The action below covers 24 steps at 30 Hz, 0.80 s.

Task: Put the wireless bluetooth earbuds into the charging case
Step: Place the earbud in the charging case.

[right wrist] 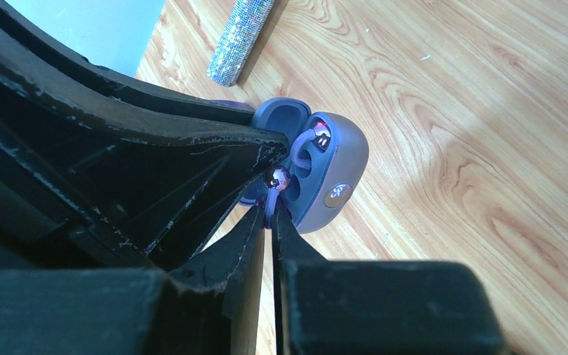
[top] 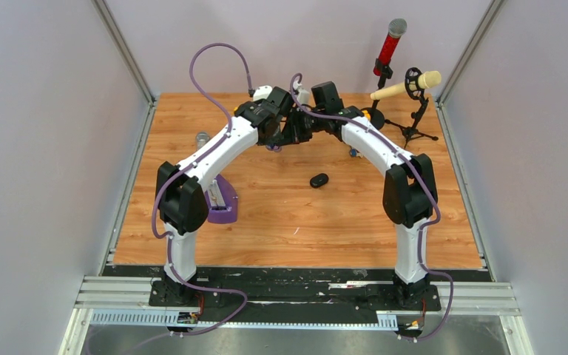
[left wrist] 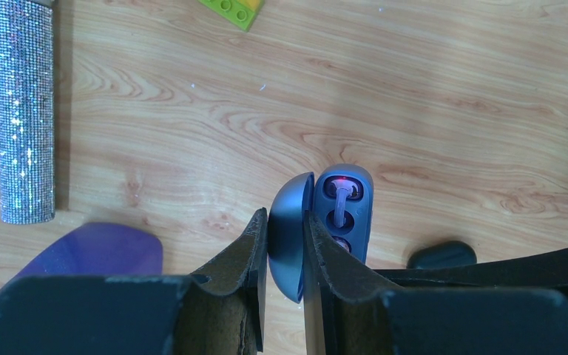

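- Your left gripper (left wrist: 285, 220) pinches the open lid (left wrist: 290, 194) of the blue-grey charging case (left wrist: 364, 194), far middle of the table (left wrist: 429, 89).
- One purple earbud (left wrist: 339, 198) sits inside it.
- Your right gripper (right wrist: 270, 211) pinches a second purple earbud (right wrist: 276, 180) at the case's mouth.

Bright, even light; soft shadows; mostly sharp focus.

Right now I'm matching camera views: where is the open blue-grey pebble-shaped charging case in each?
Top external: not discernible.
Left wrist: open blue-grey charging case at centre, lid pinched by the left gripper.
Right wrist: case at centre, above the right gripper pinching a purple earbud.
Shared landmark: silver glitter-covered cylinder, in both wrist views.
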Each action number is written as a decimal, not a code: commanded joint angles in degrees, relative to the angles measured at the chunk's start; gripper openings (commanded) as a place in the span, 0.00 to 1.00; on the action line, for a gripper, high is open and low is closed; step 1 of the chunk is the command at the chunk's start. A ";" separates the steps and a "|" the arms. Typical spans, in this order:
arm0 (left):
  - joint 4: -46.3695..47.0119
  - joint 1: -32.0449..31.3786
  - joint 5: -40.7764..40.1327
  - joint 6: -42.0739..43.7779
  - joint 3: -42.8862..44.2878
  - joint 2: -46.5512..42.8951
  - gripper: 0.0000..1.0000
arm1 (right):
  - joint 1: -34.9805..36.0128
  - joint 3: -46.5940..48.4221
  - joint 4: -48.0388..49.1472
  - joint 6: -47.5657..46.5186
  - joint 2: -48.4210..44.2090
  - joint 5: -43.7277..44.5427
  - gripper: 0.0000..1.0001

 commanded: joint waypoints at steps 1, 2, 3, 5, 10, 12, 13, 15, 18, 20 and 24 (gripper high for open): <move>1.02 -0.54 -1.14 0.50 2.33 -2.29 0.00 | 0.36 3.04 -0.70 -1.55 0.84 0.68 0.11; 1.02 -0.58 -1.12 0.50 2.36 -2.27 0.00 | 0.35 3.12 -0.82 -1.54 0.82 0.57 0.12; 1.04 -0.57 -1.13 0.46 2.38 -2.25 0.00 | 0.33 3.17 -0.86 -1.55 0.84 0.54 0.13; 0.98 -0.60 -1.11 0.44 2.39 -2.17 0.00 | 0.44 3.21 -1.01 -1.73 0.82 0.69 0.13; 0.93 -0.62 -1.25 0.50 2.52 -2.16 0.00 | 0.46 2.87 -1.34 -1.99 0.76 1.08 0.14; 0.88 -0.62 -1.26 0.50 2.49 -2.16 0.00 | 0.42 2.86 -1.30 -1.98 0.64 1.18 0.14; 0.95 -0.62 -1.27 0.48 2.44 -2.16 0.00 | 0.48 2.91 -1.25 -1.89 0.56 1.38 0.15; 0.97 -0.67 -1.26 0.50 2.40 -2.16 0.00 | 0.41 3.08 -1.32 -1.86 0.52 1.42 0.20; 0.95 -0.62 -1.35 0.46 2.40 -2.16 0.00 | 0.38 3.21 -1.22 -1.73 0.46 0.92 0.22; 0.93 -0.62 -1.36 0.50 2.46 -2.08 0.00 | 0.37 3.25 -1.24 -1.56 0.34 0.62 0.24; 0.94 -0.69 -1.31 0.50 2.34 -2.03 0.00 | 0.40 3.43 -1.23 -1.25 0.04 -0.42 0.26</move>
